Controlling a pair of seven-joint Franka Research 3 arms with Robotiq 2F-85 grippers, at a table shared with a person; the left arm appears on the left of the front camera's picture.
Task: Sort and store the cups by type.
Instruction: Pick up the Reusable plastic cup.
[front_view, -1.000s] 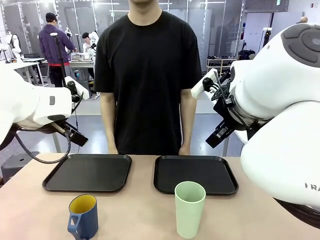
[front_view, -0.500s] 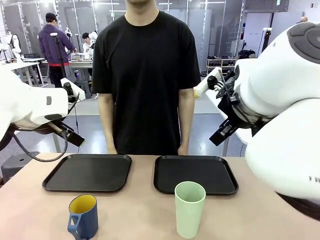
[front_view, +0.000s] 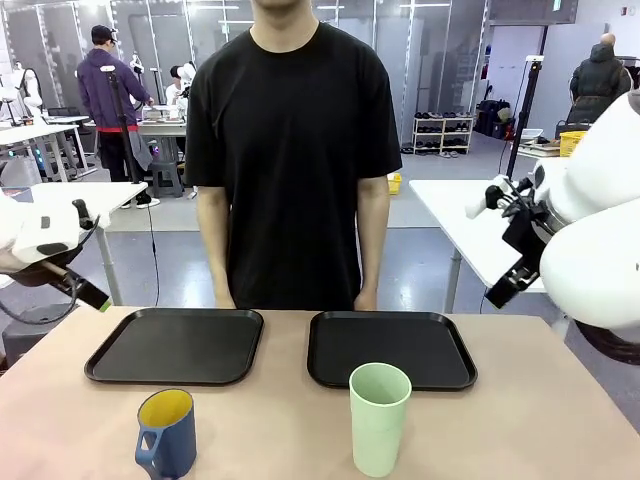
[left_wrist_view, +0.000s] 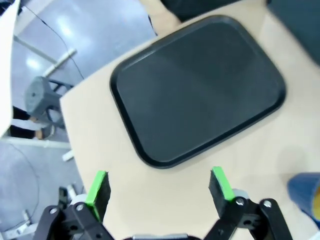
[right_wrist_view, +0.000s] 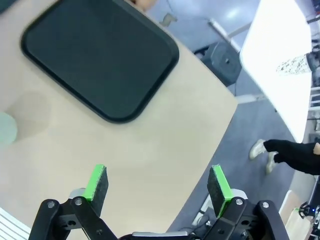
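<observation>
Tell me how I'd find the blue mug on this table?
Start at the tan table and its left black tray. On the robot's side of that tray stands the dark blue mug. Unlike the taller mint-green tumbler, it has a handle and a yellow inside.

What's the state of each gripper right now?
Left gripper: open, holding nothing.
Right gripper: open, holding nothing.
</observation>
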